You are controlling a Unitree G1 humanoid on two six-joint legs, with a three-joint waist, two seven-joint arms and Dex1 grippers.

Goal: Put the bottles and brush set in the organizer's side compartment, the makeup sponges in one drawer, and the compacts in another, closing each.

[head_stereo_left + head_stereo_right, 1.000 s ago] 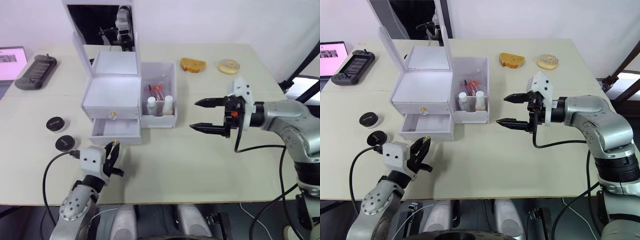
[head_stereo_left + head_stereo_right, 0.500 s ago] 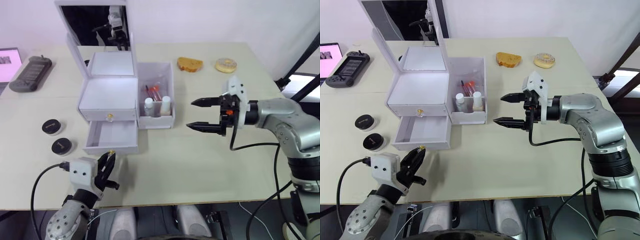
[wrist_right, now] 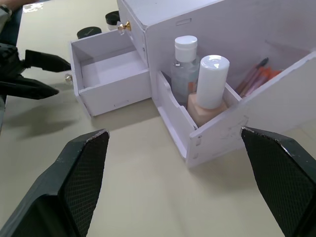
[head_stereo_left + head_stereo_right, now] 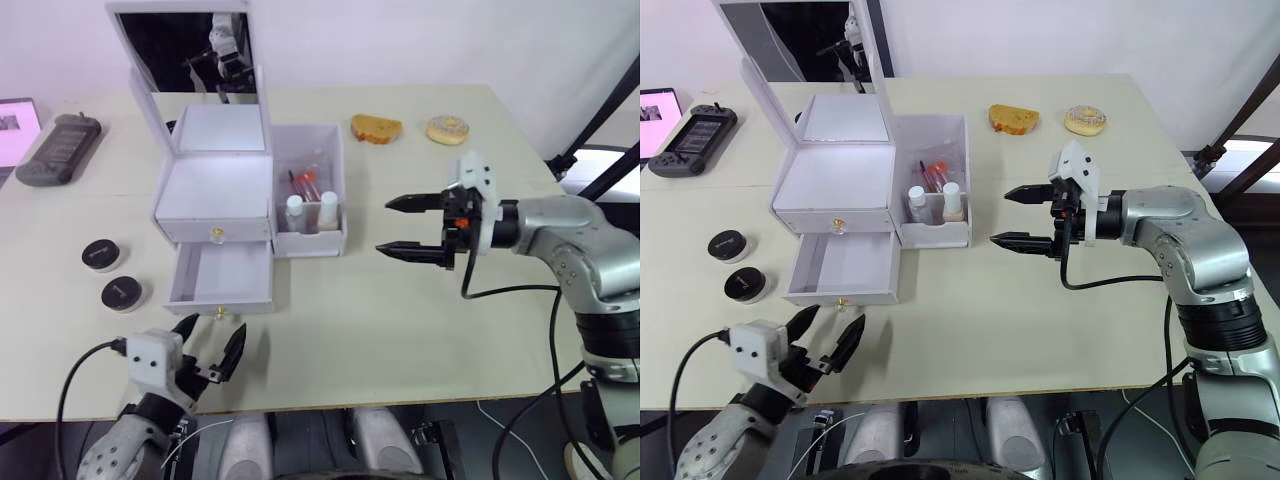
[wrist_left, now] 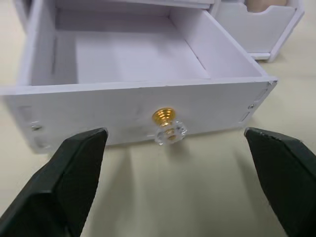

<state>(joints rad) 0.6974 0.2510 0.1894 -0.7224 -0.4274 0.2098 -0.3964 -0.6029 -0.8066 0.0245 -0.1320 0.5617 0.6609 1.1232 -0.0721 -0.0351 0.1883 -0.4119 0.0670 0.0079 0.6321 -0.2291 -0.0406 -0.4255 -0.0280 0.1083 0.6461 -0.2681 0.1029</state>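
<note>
The left wrist view reveals the white organizer's (image 4: pixel 250 195) pulled-out lower drawer (image 5: pixel 148 79) bare inside, gold knob (image 5: pixel 164 117) between the spread left gripper (image 4: pixel 207 345). The right gripper (image 4: pixel 407 226) gapes beside the organizer's side compartment (image 4: pixel 312 190).

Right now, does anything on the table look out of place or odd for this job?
Yes: a slice of toast and a doughnut lie at the table's far edge, odd beside makeup things. The lower drawer stands open and empty, while two compacts wait on the table to its left.

The organizer's (image 4: pixel 215 195) lower drawer (image 4: pixel 221 277) stands pulled out — empty (two compacts (image 4: pixel 112 274) lie beside it).
</note>
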